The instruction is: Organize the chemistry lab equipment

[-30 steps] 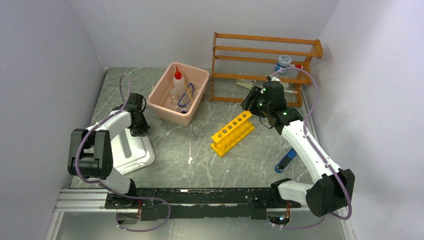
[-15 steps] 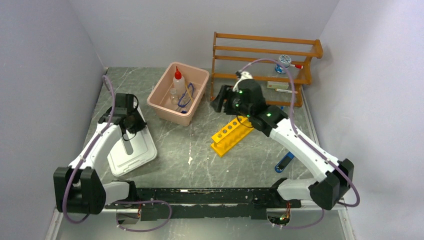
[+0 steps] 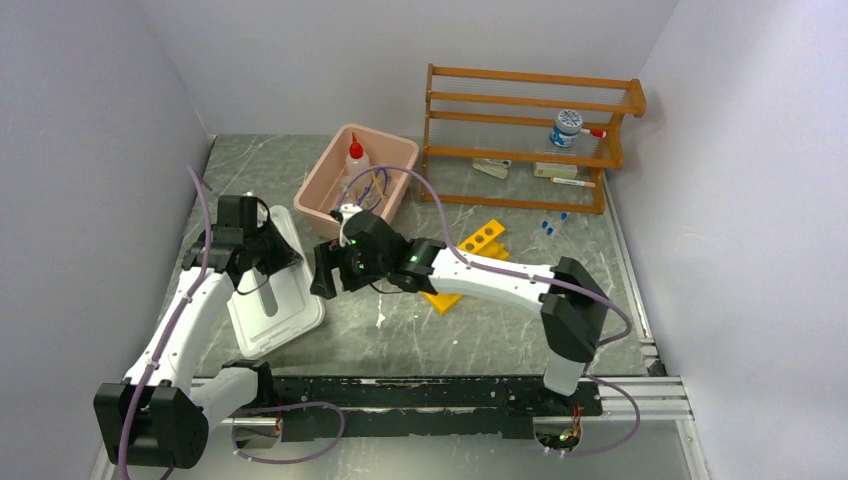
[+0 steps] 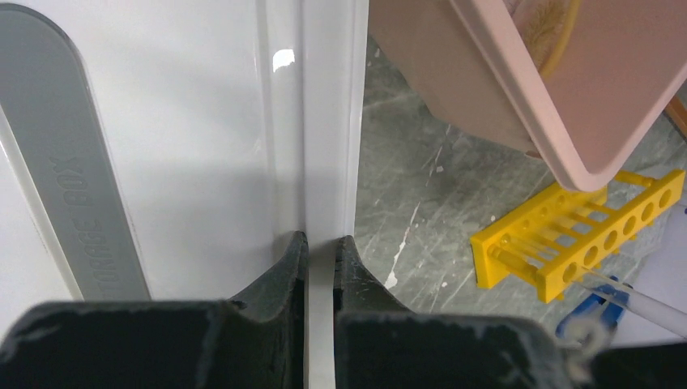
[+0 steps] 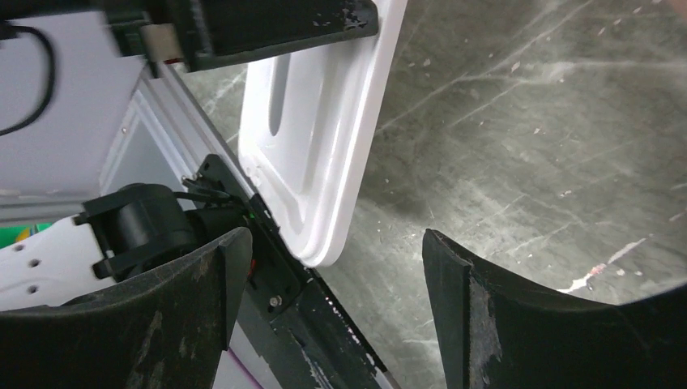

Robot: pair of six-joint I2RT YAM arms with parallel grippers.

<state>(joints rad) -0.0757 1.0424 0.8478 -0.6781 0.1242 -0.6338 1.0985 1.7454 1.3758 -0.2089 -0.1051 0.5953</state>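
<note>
We pinch the rim of the white storage-box lid [image 4: 194, 121] with our left tool [image 4: 322, 245]; our right tool [image 5: 332, 239] hangs spread wide above the tabletop [image 5: 526, 130] just beside it.

Soft, even light comes down from overhead, so the top view is bright and crisp, with only pale shadows under the arms on the grey surface [image 3: 450, 340]. In the left wrist view a small glare spot shines on the white lid [image 4: 202, 121] at 12 o'clock, and a grey shadow spreads just above the left fingers [image 4: 275, 275], which are nearly black at 6 o'clock. The right fingers [image 5: 162, 324] are dark too, and the surface at 1 o'clock has a dull sheen.
</note>
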